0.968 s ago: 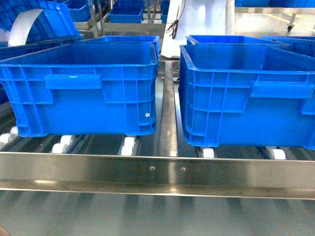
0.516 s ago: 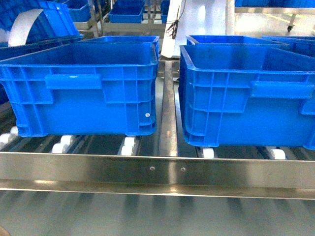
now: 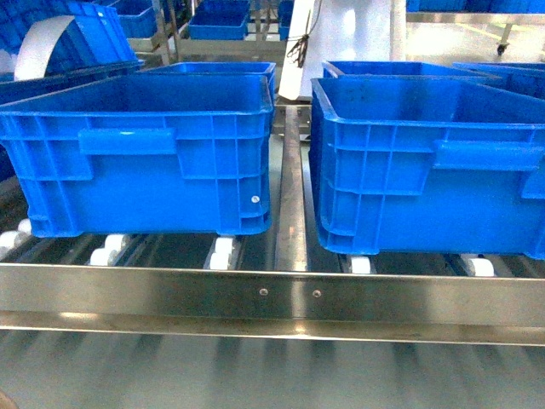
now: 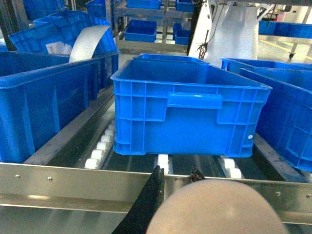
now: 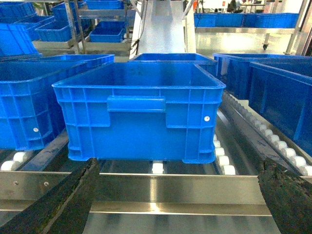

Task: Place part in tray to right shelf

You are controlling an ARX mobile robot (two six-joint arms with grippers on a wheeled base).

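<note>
Facing the shelf (image 3: 289, 298) at 12 o'clock, the right hand (image 5: 175, 214) gapes empty; left hand's state: cannot tell.

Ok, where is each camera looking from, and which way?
Head: set back, facing forward over the rail at the left crate and right crate; no robot parts.
Left wrist: low by the rail, facing the left crate; both left fingertips and a blurred pale lump show.
Right wrist: low, facing the right crate; both right fingers spread wide.
Shared by all: the rail.

Steel shelf (image 3: 281, 294) carries crates on white rollers.
</note>
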